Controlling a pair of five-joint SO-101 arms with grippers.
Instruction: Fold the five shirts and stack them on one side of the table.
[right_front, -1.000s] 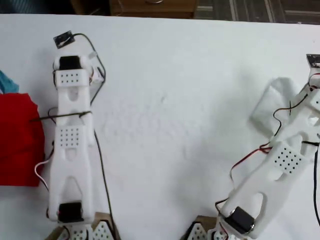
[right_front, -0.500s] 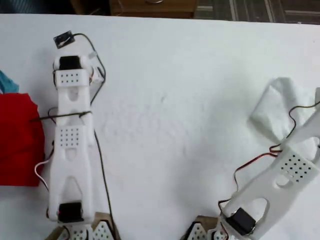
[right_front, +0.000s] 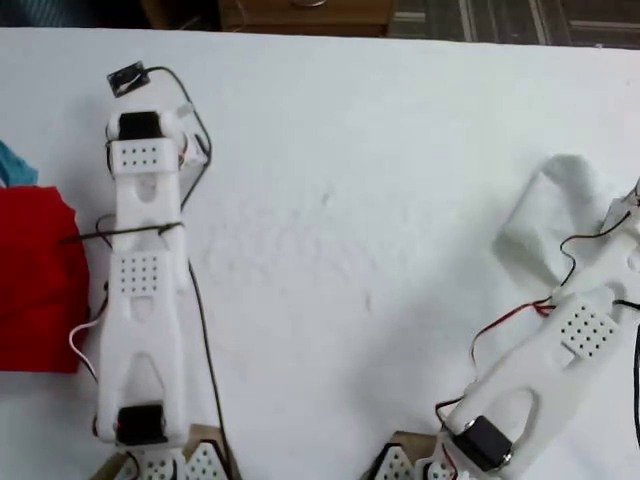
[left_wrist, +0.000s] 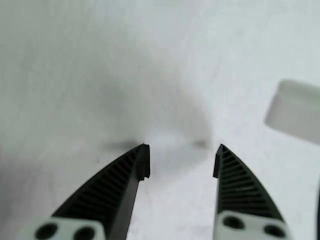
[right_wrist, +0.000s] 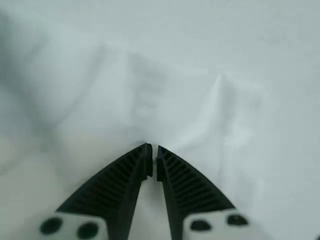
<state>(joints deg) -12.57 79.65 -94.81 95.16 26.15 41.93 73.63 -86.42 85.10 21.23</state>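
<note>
My right claw (right_wrist: 151, 161), narrowed almost shut on a fold of the white shirt (right_front: 545, 215), has that cloth right at its tips, well apart from the red shirt (right_front: 35, 280) beside my left arm (right_front: 145, 280).

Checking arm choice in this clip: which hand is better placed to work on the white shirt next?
Right. The right hand sits directly over the white shirt, jaws shut at its folds. The left hand hangs open above bare table, on the side where the red shirt lies, far from the white one.
</note>
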